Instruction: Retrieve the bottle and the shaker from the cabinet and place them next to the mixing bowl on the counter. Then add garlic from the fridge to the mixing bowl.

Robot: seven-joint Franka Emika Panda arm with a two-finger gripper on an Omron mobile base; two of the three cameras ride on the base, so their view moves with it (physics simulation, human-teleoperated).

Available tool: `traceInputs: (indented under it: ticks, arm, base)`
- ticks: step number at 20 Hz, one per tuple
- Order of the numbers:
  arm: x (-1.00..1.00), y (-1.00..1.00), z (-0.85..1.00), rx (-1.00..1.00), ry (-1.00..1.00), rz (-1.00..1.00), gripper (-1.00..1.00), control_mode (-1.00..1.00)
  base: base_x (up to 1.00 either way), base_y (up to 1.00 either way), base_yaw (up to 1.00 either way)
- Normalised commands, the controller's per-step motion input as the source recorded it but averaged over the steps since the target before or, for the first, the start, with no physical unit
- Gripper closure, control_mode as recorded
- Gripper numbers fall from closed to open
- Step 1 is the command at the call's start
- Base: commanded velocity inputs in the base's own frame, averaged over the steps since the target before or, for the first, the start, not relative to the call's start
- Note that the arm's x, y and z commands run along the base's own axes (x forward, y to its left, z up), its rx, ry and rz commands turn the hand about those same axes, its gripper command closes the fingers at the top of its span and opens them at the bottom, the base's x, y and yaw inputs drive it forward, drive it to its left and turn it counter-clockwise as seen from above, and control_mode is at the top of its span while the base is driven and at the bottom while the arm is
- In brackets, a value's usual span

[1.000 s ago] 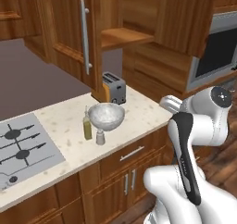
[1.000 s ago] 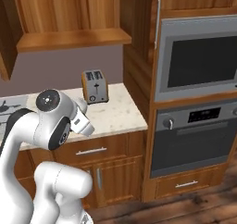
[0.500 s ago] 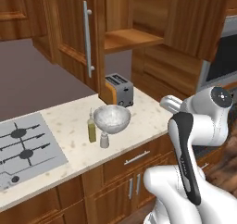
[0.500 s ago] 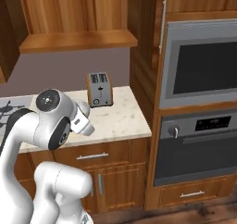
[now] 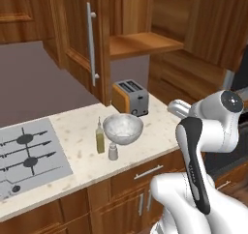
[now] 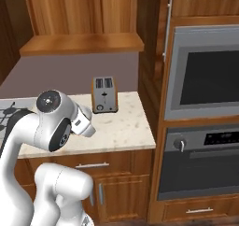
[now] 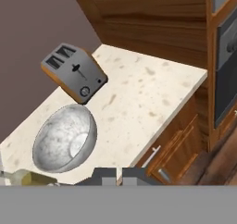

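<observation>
The base had driven on, so the scene sat nearer than before. The hand [image 7: 118,174] was shut, empty. Bottle [image 5: 100,137] and shaker [image 5: 113,151] stood at the empty bowl's [image 5: 123,128] eight o'clock on the tabletop [image 5: 160,126].

Base views flank the arm; all share the toaster [image 5: 131,97].

Bottle [image 5: 100,138] and shaker [image 5: 113,152] left of mixing bowl [image 5: 123,128], toaster [image 5: 130,97] behind.
</observation>
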Motion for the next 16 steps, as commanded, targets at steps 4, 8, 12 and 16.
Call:
traceInputs:
  ticks: [4,8,12,16]
  arm:
    - [0.0,0.0,0.0,0.0,0.0,0.0,1.0,1.0]
    - [0.0,0.0,0.0,0.0,0.0,0.0,1.0,1.0]
    - [0.0,0.0,0.0,0.0,0.0,0.0,1.0,1.0]
    - [0.0,0.0,0.0,0.0,0.0,0.0,1.0,1.0]
  base:
    - [0.42,-0.26,0.23]
    - [0.38,-0.26,0.24]
    - [0.34,-0.21,0.23]
    - [0.31,-0.2,0.24]
